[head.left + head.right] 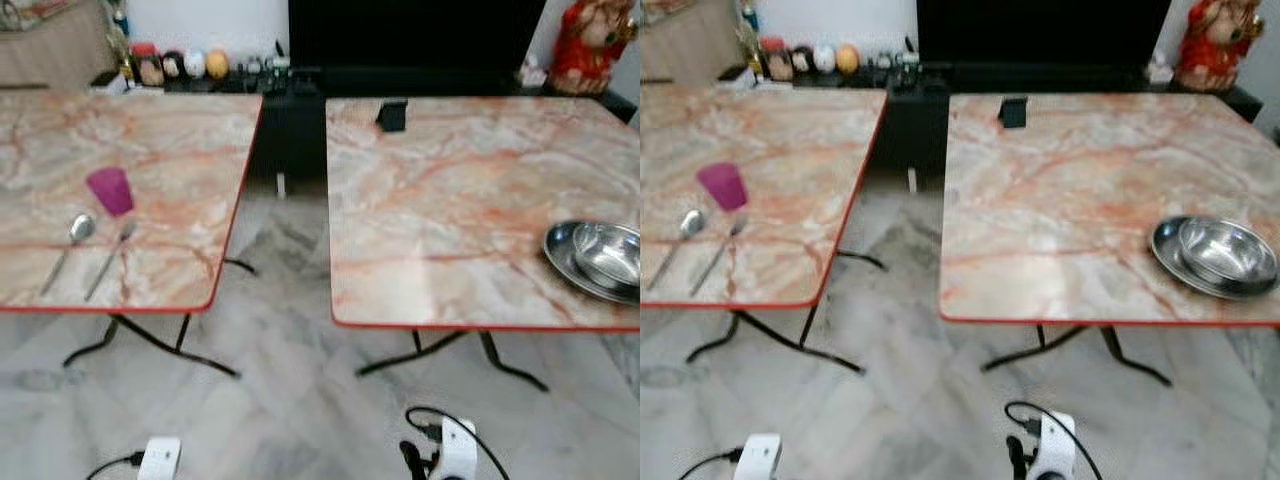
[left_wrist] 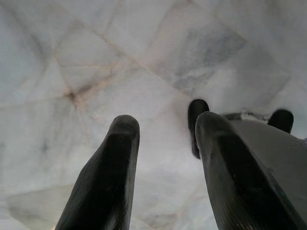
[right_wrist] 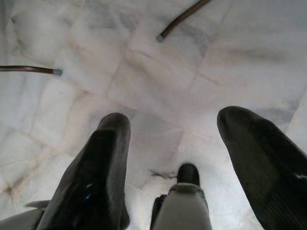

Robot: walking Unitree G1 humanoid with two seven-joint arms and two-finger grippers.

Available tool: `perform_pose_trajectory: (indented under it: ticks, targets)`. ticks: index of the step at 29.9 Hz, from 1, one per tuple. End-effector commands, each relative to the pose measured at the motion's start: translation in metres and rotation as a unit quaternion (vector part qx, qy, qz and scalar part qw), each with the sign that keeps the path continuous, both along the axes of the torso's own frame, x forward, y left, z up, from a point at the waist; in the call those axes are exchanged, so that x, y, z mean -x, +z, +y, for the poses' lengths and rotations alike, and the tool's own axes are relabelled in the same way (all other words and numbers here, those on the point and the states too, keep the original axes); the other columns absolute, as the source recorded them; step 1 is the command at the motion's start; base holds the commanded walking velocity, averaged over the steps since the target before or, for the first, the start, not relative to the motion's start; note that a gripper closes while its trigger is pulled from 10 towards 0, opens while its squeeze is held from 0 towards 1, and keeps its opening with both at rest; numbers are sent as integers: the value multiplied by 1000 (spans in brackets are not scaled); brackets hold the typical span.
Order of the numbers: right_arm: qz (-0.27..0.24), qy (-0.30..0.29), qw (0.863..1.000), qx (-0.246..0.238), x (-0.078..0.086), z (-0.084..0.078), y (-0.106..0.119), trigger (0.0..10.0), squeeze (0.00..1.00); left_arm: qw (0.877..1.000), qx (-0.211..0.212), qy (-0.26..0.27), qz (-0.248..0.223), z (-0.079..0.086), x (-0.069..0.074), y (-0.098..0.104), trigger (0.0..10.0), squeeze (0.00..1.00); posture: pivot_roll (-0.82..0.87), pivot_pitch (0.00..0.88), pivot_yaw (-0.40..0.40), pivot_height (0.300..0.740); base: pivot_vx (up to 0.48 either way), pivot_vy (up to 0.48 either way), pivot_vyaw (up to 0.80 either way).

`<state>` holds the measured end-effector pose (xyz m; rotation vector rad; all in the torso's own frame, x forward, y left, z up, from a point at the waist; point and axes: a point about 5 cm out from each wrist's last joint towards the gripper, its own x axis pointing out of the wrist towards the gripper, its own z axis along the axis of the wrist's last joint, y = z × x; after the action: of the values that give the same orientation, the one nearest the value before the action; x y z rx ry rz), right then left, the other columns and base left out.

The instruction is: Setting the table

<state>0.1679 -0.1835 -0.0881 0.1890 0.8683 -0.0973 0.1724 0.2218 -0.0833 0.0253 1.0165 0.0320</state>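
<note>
Cup (image 1: 110,190) pink, upright, w/ spoon (image 1: 70,248).

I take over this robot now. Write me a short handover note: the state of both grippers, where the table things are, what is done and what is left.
Left gripper: jaws open, empty, hanging over the floor.
Right gripper: jaws open, empty, hanging over the floor.
Left marble-pattern table: pink plastic cup, with a metal spoon and a metal fork lying side by side in front of it.
Right marble-pattern table: steel bowl sitting in a steel plate near its front right edge.
Done: nothing is being carried.
Left: likely bringing cup, cutlery and dishes together as one place setting.
</note>
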Motion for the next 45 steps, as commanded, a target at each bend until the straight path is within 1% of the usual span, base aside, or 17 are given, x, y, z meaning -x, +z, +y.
perform_pose_trajectory:
  ticks: [1,6,8,45]
  targets:
    - [-2,3,1000,1,-2,3,1,10000,0,1000,-10,2,9,6,5,-1,10000,0,-16,0,3,740,0,326,800]
    - [-1,0,1000,-5,-2,3,0,10000,0,1000,-10,2,10,6,5,-1,10000,0,-16,0,3,740,0,322,733]
    - [-1,-11,1000,-11,-1,3,0,10000,0,1000,-9,3,9,6,5,-1,10000,0,-16,0,3,740,0,319,0]
    - [2,-1,1000,-6,-2,2,0,10000,0,1000,-6,5,9,6,5,-1,10000,0,-14,0,1,740,0,295,0]
